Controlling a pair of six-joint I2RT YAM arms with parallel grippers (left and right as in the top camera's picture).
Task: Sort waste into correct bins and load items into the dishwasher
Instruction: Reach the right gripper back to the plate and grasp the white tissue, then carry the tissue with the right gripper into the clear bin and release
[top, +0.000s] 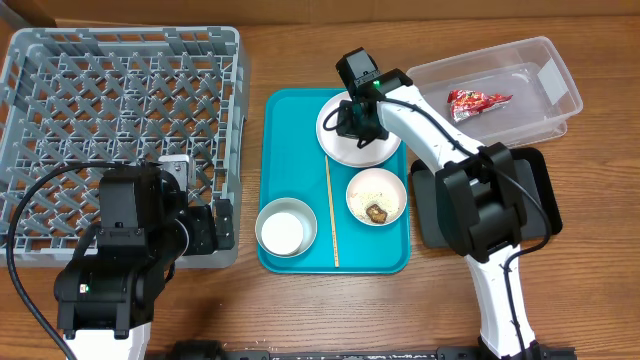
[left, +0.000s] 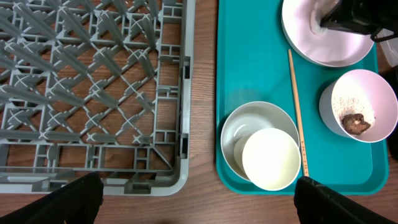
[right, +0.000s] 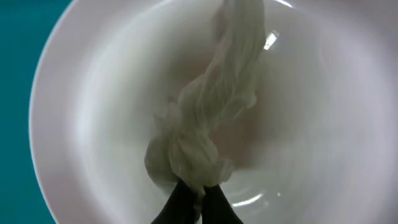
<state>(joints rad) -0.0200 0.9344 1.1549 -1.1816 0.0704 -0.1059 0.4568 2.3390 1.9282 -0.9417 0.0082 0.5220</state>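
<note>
1. Tissue (right: 199, 124), white and crumpled, lies in the white plate (right: 81, 93). One end is pinched between the closed tips of the right gripper (right: 198, 199).
2. The plate sits at the far right of the teal tray (top: 290, 130).
3. The left gripper (left: 199, 202) hangs over the near right corner of the grey rack (top: 120, 90), fingers spread wide and holding nothing.
4. Just nearer than the plate, the pinkish bowl (top: 400, 190) holds rice (top: 372, 188) and a brown scrap (top: 376, 211).
5. The grey bowl (left: 249, 115) stands at the tray's near left with the white cup (left: 271, 158) inside it.
6. The wooden stick (top: 331, 210) lies between the two bowls.
7. The wrapper (top: 476, 101) lies in the clear tub (top: 560, 90) at far right. The black tray (top: 535, 165) is nearer, partly under the right arm.
</note>
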